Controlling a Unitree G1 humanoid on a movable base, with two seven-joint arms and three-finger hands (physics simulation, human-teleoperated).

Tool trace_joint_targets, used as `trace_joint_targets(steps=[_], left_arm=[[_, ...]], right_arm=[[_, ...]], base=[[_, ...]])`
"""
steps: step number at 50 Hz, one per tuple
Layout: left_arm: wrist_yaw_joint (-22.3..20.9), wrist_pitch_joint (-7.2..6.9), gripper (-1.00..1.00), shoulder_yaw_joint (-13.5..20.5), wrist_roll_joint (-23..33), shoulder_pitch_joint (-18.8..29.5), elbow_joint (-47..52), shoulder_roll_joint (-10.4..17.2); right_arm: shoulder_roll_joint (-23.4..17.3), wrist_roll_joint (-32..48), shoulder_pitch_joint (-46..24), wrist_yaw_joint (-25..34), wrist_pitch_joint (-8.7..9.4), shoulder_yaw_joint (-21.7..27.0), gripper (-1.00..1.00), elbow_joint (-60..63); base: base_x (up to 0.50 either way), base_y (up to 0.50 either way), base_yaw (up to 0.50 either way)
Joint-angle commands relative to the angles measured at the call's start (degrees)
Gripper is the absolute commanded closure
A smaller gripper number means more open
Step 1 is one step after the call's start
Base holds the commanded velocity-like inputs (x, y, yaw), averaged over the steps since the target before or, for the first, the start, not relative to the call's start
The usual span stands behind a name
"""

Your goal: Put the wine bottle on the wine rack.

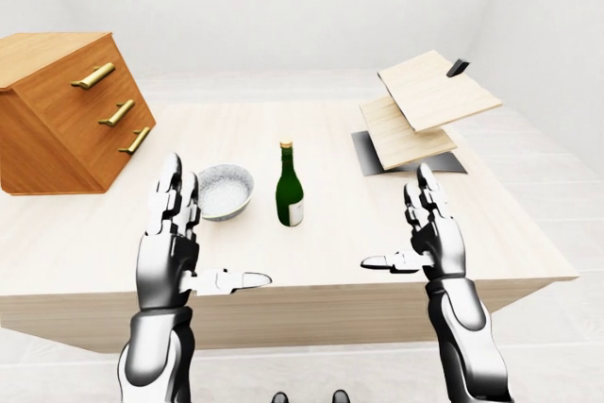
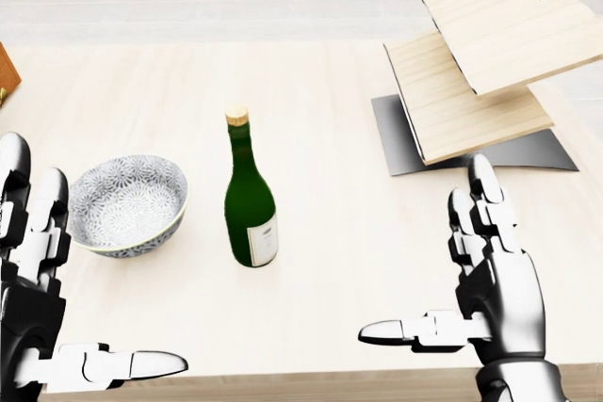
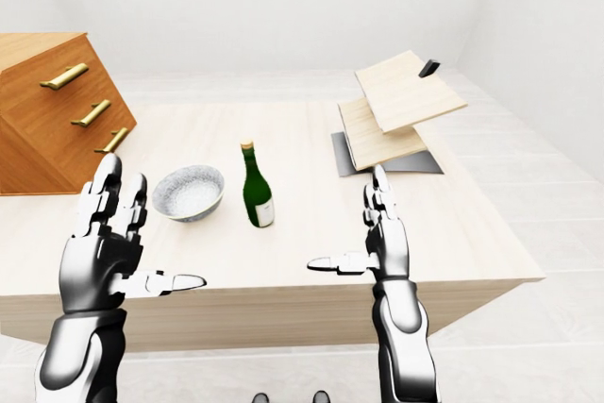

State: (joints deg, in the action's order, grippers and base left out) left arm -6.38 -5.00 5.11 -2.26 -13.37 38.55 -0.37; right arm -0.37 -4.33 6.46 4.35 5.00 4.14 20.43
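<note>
A green wine bottle point(image 2: 250, 209) with a cork and a white label stands upright on the pale wooden table point(image 2: 311, 120), left of centre in the head view. The wine rack point(image 2: 480, 54), made of tilted wooden slabs on a dark base plate, sits at the upper right. My left hand point(image 2: 57, 313) is open at the lower left, below the bowl and apart from the bottle. My right hand point(image 2: 466, 275) is open at the lower right, well right of the bottle, holding nothing.
A patterned grey bowl point(image 2: 127, 204) sits just left of the bottle. A wooden drawer chest point(image 1: 66, 106) with brass handles stands at the table's left end. The table's near edge point(image 1: 283, 294) runs just beneath both hands.
</note>
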Motion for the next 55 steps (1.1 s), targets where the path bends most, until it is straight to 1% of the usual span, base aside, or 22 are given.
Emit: trace_joint_targets(steps=[1,3,5,13,15,16,19,23,28,34,42,44,50,55], left_arm=[[-0.21,0.0,-1.0,0.44,0.29,-0.13,1.97,-0.15],[-0.54,0.0,-1.0,0.28,0.03,-0.81,2.56,-0.33],[-0.78,0.0,-1.0,0.26,-0.23,-1.1,3.03,-0.4],[-0.98,0.0,-1.0,1.32,-0.55,-0.7,2.95,-0.41],[-1.08,0.0,-1.0,1.32,-0.43,-0.86,2.82,-0.45],[-1.18,0.0,-1.0,1.4,-0.48,-0.9,2.68,-0.47],[-1.26,0.0,-1.0,2.0,-0.94,-0.76,3.05,-0.57],[-1.4,0.0,-1.0,3.34,-1.95,-0.26,3.44,-0.57],[-1.7,0.0,-1.0,3.54,-1.79,-0.33,2.53,-0.64],[-1.91,0.0,-1.0,2.69,-0.84,-0.59,1.25,-0.78],[-1.72,0.0,-1.0,1.59,-0.14,-0.57,-0.36,-0.83],[-1.67,0.0,-1.0,1.27,0.04,-0.5,-1.28,-0.8],[-1.36,0.0,-1.0,0.89,0.08,-0.37,-1.99,-0.73],[-0.88,0.0,-1.0,0.48,0.11,0.01,0.57,-0.47]], right_arm=[[0.09,-1.11,0.57,0.41,0.0,-0.29,-1.0,-0.82],[-0.04,0.07,0.58,0.09,0.0,-0.71,-1.0,-1.56],[0.11,-0.6,0.66,0.62,0.0,-0.86,-1.0,-1.8],[-0.02,0.42,0.71,0.31,0.0,-1.49,-1.0,-2.36],[-0.37,1.41,0.89,0.61,-0.04,-2.05,-1.0,-2.47],[-0.55,2.1,1.04,0.88,-0.65,-2.46,-1.0,-2.58],[-0.27,2.22,1.31,0.97,-0.09,-2.82,-1.0,-1.84],[-0.15,3.25,1.67,0.48,0.0,-3.19,-1.0,-1.42],[-0.05,3.51,1.74,0.35,0.0,-3.3,-1.0,-1.21],[0.03,3.79,1.49,0.43,0.0,-3.94,-1.0,-0.19],[0.02,3.23,1.81,0.04,0.0,-3.19,-1.0,1.83],[0.11,1.97,2.2,0.28,0.0,-2.45,-1.0,2.96],[-0.04,0.83,2.74,1.47,0.0,-2.56,-1.0,4.11],[0.14,1.18,3.34,1.79,0.0,-3.31,-1.0,4.71]], base=[[0.0,-0.5,0.0],[0.0,-0.5,0.0],[0.0,-0.35,0.0],[0.0,0.0,0.03],[0.0,0.0,0.5],[0.0,0.0,0.5],[0.0,0.0,0.5],[0.0,0.0,0.5],[0.0,0.0,0.5],[0.0,0.0,0.5],[0.0,0.0,0.47],[0.0,0.0,0.0],[0.0,0.0,0.0],[0.16,-0.42,0.0]])
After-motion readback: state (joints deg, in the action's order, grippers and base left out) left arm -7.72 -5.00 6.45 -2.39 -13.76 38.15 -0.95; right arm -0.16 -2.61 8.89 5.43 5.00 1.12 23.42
